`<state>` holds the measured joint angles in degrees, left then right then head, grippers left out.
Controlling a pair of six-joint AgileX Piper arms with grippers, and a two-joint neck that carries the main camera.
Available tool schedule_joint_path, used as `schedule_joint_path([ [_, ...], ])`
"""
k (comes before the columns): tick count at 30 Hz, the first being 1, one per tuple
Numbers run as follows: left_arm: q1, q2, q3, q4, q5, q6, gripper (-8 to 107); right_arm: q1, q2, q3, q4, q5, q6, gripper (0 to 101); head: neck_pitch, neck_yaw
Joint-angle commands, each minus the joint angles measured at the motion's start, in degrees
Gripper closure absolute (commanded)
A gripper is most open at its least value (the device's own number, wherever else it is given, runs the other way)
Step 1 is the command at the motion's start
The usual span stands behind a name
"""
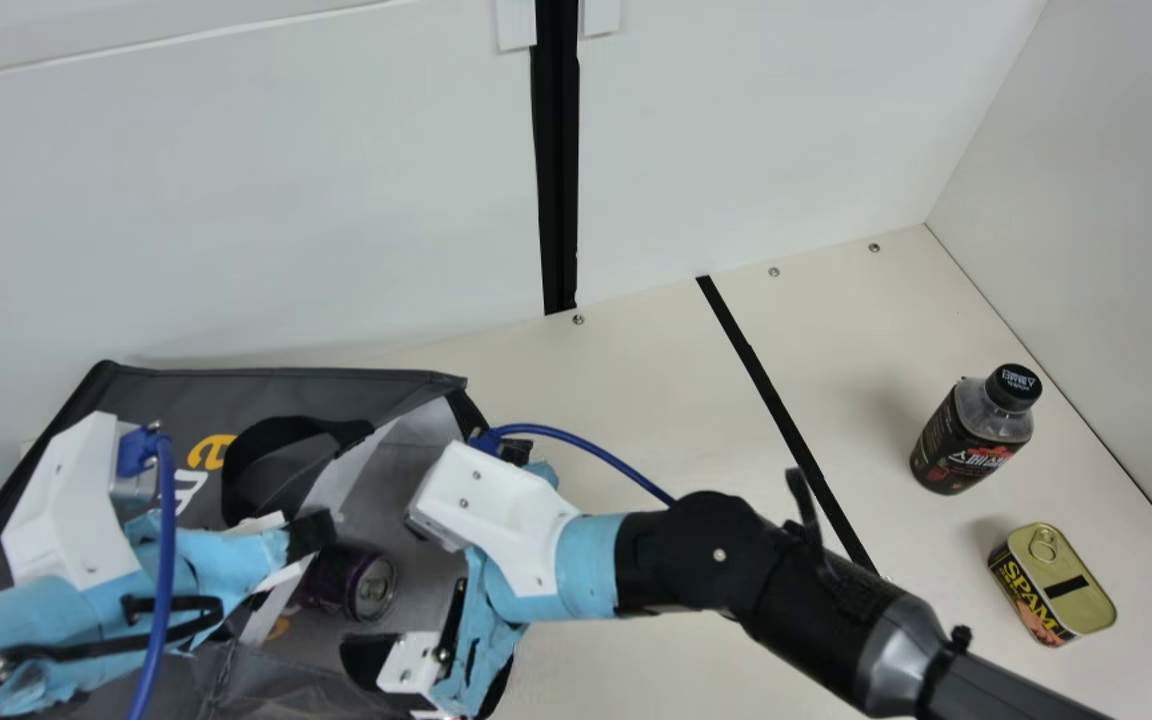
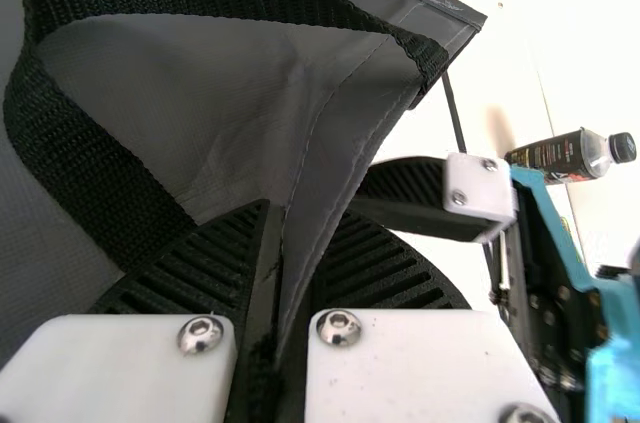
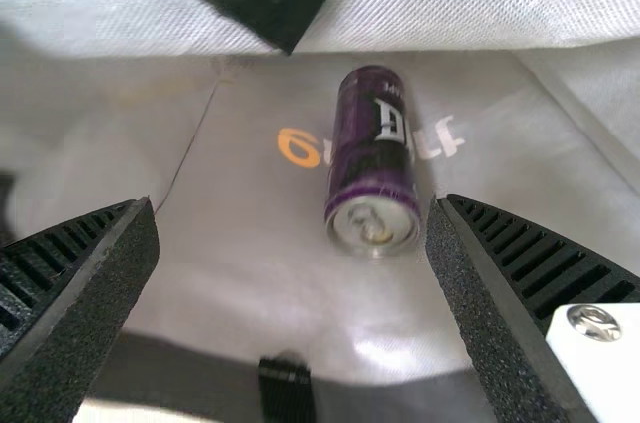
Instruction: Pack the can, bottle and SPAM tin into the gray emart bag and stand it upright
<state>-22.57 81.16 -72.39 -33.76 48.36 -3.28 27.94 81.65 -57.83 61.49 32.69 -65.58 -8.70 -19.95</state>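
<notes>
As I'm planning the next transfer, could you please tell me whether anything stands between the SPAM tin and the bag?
Yes: in the main view, my right arm crosses the line from the SPAM tin to the bag. The bottle is off that line and probably wouldn't hinder.

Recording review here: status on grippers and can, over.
Left gripper shut on gray bag; right gripper open, facing can. Can lying on gray fabric. Possible obstruction: left gripper close by can. Over.
</notes>
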Motion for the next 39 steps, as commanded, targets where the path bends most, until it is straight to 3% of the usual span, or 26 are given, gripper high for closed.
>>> schedule_joint_path([
  [1, 0.0, 0.0, 0.0, 0.0, 0.0, 0.0, 107, -0.73, -1.2, 0.51, -0.52, 0.96, 0.08, 6, -1.3, -0.05],
  [26, 0.0, 0.0, 0.0, 0.0, 0.0, 0.0, 107, -17.59, -16.0, 5.16, -7.12, 18.06, 1.0, 6, -1.3, -0.05],
  [39, 0.0, 0.0, 0.0, 0.0, 0.0, 0.0, 107, -26.16, -22.85, 5.79, -13.23, 21.63, 6.74, 6, -1.3, -0.05],
])
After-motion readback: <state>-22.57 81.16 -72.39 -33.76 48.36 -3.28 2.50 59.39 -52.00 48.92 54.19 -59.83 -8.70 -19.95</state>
